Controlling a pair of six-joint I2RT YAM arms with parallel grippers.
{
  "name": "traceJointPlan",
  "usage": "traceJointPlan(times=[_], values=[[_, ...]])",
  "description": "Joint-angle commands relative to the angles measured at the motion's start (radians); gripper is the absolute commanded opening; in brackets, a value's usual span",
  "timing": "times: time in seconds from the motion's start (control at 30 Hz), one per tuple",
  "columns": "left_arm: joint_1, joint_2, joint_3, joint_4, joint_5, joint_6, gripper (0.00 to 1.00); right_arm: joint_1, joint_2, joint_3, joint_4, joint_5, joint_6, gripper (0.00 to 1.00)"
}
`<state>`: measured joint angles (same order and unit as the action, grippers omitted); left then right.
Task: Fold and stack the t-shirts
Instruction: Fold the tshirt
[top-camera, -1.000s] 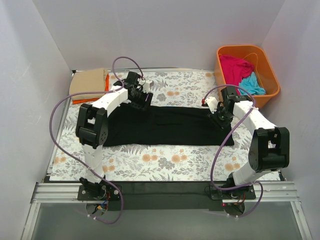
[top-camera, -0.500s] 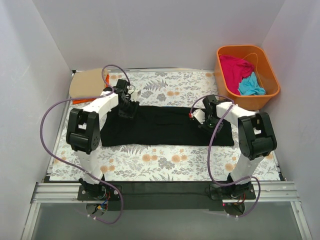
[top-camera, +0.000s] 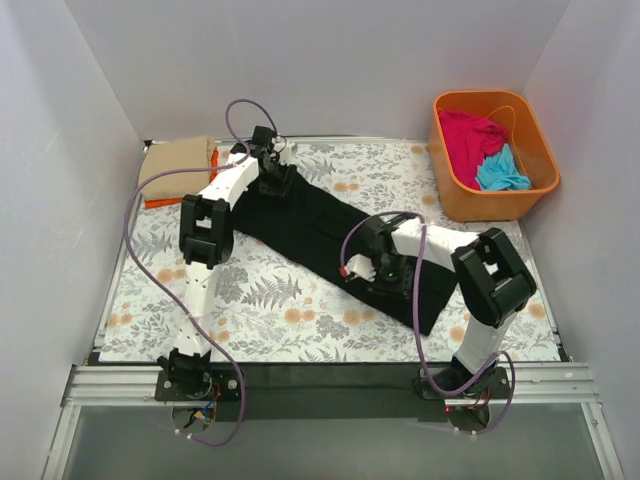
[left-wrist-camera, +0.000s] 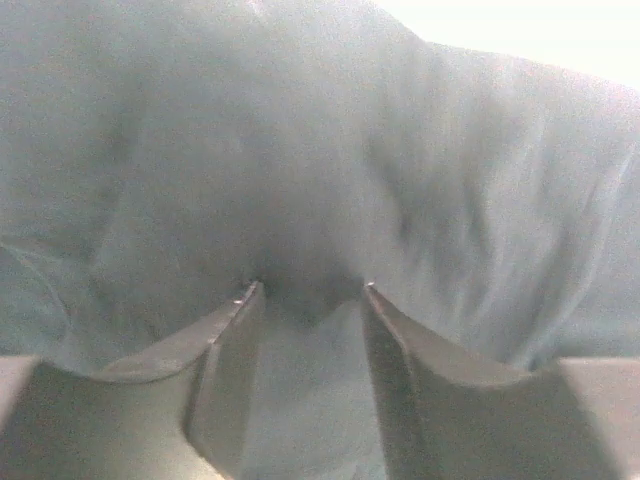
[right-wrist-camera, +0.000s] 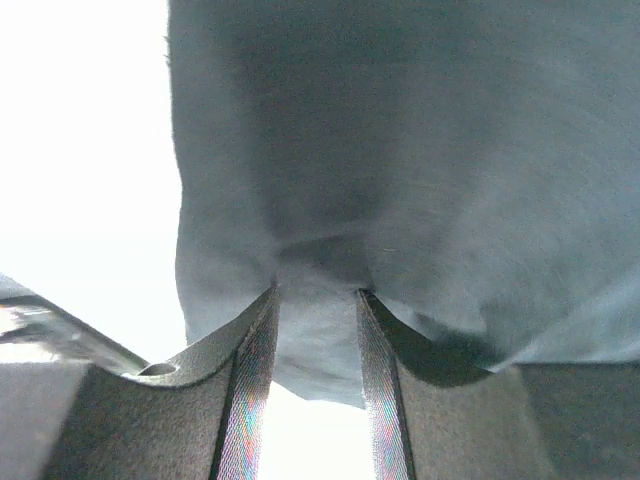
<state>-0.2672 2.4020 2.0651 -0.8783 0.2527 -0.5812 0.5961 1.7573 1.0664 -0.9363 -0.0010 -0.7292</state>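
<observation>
The left gripper (top-camera: 275, 182) and right gripper (top-camera: 385, 270) are each part open over the black t-shirt (top-camera: 318, 225), which lies on the table, seemingly half-folded. A tan t-shirt (top-camera: 178, 163) lies folded beside the left gripper. The pink t-shirt (top-camera: 470, 132) and turquoise t-shirt (top-camera: 500, 172) wait in the tub (top-camera: 443, 150) beyond the right gripper.

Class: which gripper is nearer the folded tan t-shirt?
Left. The left gripper is part open over the black t-shirt close by the tan t-shirt; the right gripper is over it far off.
</observation>
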Motion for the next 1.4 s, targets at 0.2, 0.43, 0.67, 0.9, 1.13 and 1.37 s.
traceJointPlan(times=[0.2,0.43,0.67,0.9,1.13,1.37], values=[[-0.026,-0.002,0.206,0.183,0.131,-0.040,0.52,0.033,0.050,0.299,-0.134,-0.387,0.060,0.41],[-0.024,-0.256,-0.055,0.194,0.034,-0.109,0.49,-0.196,-0.026,0.251,-0.116,-0.188,-0.065,0.41],[-0.026,-0.241,-0.191,0.150,-0.021,-0.134,0.42,-0.228,0.089,0.231,-0.032,-0.102,-0.096,0.30],[-0.024,-0.169,-0.192,0.141,-0.009,-0.154,0.37,-0.210,0.159,0.199,-0.025,-0.096,-0.096,0.21],[-0.024,-0.018,-0.088,0.107,0.029,-0.138,0.35,-0.064,0.217,0.205,-0.134,-0.177,-0.105,0.18],[-0.033,0.160,0.174,0.052,0.154,-0.108,0.39,0.080,0.319,0.297,-0.182,-0.261,-0.082,0.18]])
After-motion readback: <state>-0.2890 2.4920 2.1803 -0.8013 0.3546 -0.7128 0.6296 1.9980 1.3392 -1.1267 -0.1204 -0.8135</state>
